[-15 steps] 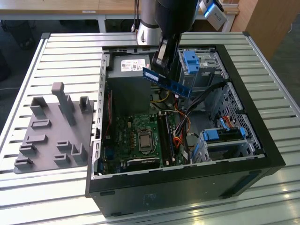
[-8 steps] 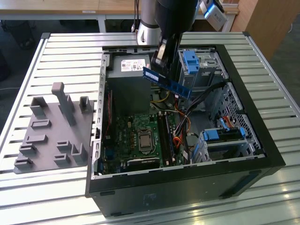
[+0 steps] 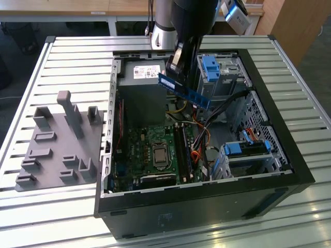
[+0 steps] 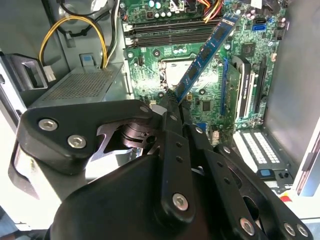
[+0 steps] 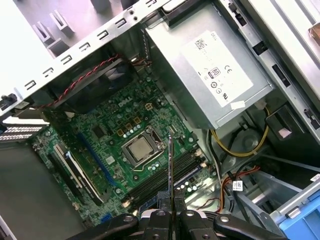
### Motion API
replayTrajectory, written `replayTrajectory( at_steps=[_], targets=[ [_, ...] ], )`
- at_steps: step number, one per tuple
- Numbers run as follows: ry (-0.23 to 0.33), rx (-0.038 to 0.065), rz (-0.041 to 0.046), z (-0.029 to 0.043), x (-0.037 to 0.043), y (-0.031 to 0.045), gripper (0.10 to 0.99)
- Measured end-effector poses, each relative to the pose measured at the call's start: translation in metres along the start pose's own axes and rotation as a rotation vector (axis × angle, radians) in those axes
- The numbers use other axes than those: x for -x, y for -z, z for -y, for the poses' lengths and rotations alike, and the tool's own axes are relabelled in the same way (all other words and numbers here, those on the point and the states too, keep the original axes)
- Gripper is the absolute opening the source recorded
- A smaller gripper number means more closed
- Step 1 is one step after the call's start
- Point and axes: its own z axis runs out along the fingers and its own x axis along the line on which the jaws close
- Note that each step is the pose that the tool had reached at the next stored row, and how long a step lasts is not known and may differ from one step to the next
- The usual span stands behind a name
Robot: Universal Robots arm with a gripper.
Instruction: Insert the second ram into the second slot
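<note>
The second ram is a blue stick hanging in the air over the open computer case, well above the motherboard and not yet in any slot. The arm's jaws are clenched near the middle of it, so an end juts free on each side. In the exterior view it slopes down toward that view's right, ending below a blue drive-bay latch.

In the second wrist view the stick shows its row of dark chips and reaches out over the board toward the memory slots. In the first wrist view it is seen edge-on as a thin dark line between the CPU socket and the slots.

Gripping the middle probably leaves the contact edge clear for seating. The height likely keeps it off the yellow cables and the power supply beside the board.

The case stands on a slatted metal table, with a grey fixture tray just beside it on the exterior view's left.
</note>
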Motion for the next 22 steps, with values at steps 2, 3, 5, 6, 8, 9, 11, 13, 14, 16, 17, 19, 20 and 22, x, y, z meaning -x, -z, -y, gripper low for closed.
replayTrajectory(
  at_steps=[2, 3, 5, 6, 8, 9, 11, 13, 14, 16, 17, 19, 20, 22],
  targets=[
    [-0.011, 0.000, 0.0005, 0.0000, 0.0000, 0.0000, 0.137],
    [-0.017, 0.000, 0.0007, 0.0000, 0.0000, 0.0000, 0.137],
    [-0.028, 0.000, 0.0011, 0.0000, 0.0000, 0.0000, 0.137],
    [-0.034, 0.000, 0.0013, 0.0000, 0.0000, -0.0001, 0.137],
    [-0.046, 0.000, 0.0018, 0.0000, 0.0000, -0.0001, 0.137],
    [-0.051, -0.001, 0.0019, 0.0000, 0.0000, -0.0001, 0.137],
    [-0.063, -0.001, 0.0024, 0.0000, 0.0000, -0.0001, 0.137],
    [-0.074, -0.001, 0.0028, 0.0000, 0.0000, -0.0001, 0.137],
    [-0.079, -0.001, 0.0030, 0.0000, 0.0000, -0.0001, 0.137],
    [-0.090, -0.001, 0.0035, 0.0000, 0.0000, -0.0001, 0.137],
    [-0.095, -0.001, 0.0036, 0.0000, 0.0000, -0.0001, 0.137],
    [-0.106, -0.001, 0.0041, 0.0000, 0.0000, -0.0002, 0.137],
    [-0.111, -0.001, 0.0042, 0.0000, 0.0000, -0.0002, 0.137],
    [-0.122, -0.001, 0.0046, 0.0000, 0.0000, -0.0002, 0.137]
  ],
)
